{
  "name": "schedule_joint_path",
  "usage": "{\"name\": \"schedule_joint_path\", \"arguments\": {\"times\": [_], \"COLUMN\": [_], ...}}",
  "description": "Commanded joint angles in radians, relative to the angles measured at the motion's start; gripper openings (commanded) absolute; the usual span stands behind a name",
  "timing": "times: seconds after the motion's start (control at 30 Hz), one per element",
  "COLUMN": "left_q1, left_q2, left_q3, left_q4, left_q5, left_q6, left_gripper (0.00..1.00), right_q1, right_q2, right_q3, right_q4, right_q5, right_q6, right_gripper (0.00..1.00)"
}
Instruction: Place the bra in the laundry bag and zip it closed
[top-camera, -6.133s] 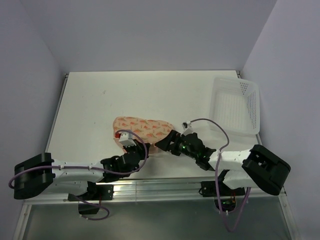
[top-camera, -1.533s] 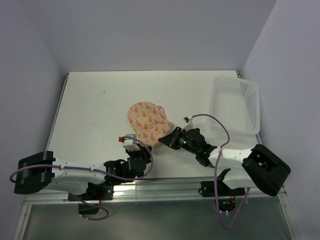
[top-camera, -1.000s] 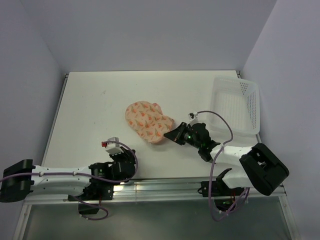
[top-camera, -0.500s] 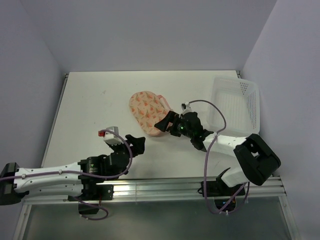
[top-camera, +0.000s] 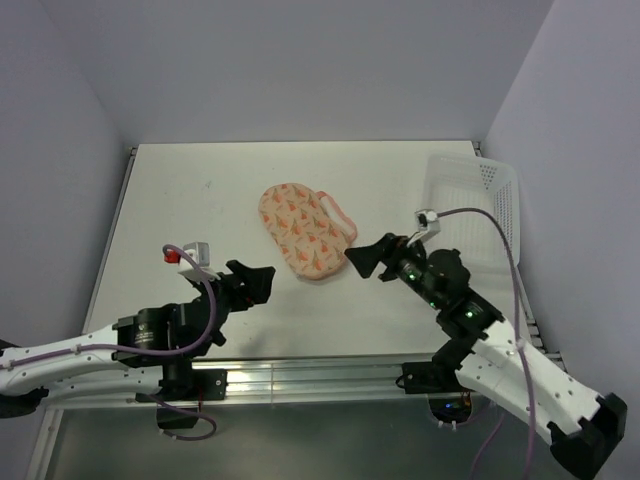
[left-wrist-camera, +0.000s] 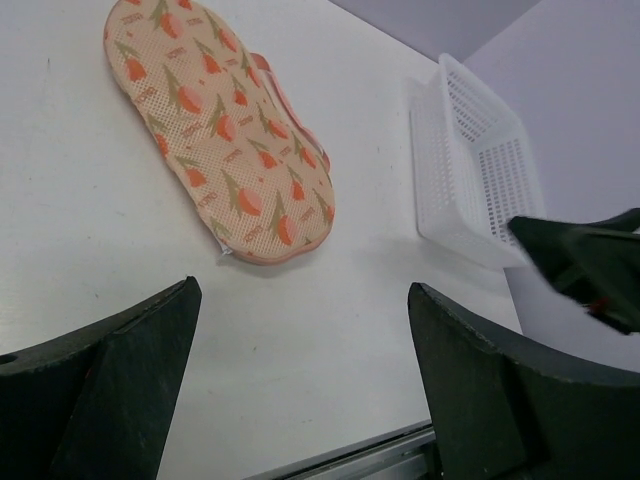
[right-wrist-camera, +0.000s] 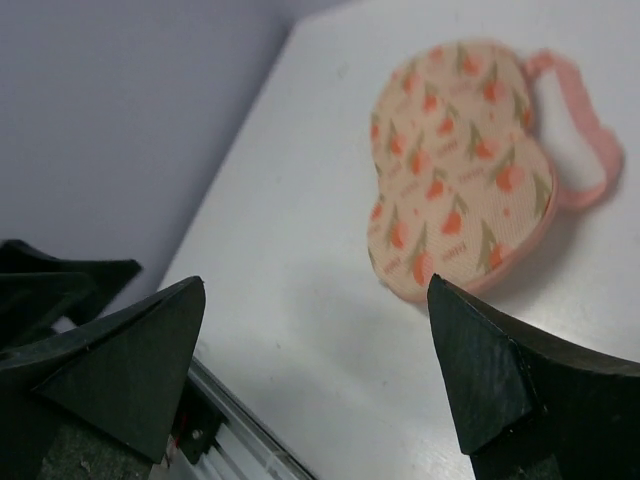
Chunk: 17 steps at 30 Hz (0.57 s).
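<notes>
Laundry bag (top-camera: 305, 228) lies flat, peach, orange-patterned.

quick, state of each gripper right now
left gripper: open, holding nothing
right gripper: open, holding nothing

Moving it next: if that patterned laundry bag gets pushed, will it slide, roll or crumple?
The laundry bag lies flat on the table, so it likely slides rather than rolls. Its fabric looks soft, so it may buckle when pushed.
</notes>
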Motion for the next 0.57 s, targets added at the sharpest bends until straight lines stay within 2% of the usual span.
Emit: {"name": "schedule_joint_path", "arguments": {"times": [0.0,0.23,0.53], "left_q1": [0.002,0.002,0.002], "left_q2": [-0.031,-0.118,-0.099], "left_q3": [0.035,0.006,-0.017], "left_q4": [-0.045,0.03,0.064], "left_q5": [0.055,0.119,0.11], "left_q6": [0.051,0.151,0.18], "left_gripper": [0.92,0.92,0.91], "right_q1": [0.002,0.001,0.001], "right_q2": [-0.199,-0.431,-0.428], "right_q3": [0.105,0.192,0.165], "right_q4": [-0.191,-0.309,-0.303], "right_q5": [0.114,0.336,0.371], "right_q6": [-0.125,-0.173,-0.168], "right_gripper": [1.0,1.0,1.0]}}
